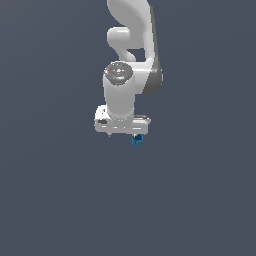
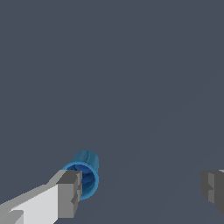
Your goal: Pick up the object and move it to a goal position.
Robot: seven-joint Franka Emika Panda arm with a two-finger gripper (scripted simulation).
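Plain dark grey-blue surface throughout.

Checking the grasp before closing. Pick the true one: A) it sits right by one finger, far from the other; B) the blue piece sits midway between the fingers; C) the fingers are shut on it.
A: in the wrist view the blue piece sits against one finger, the other far off.

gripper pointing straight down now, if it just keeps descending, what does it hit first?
Probably the blue cylinder: it sits against one finger, not centred in the open gripper. That finger would likely land on it before reaching the grey floor. Depth is unclear.
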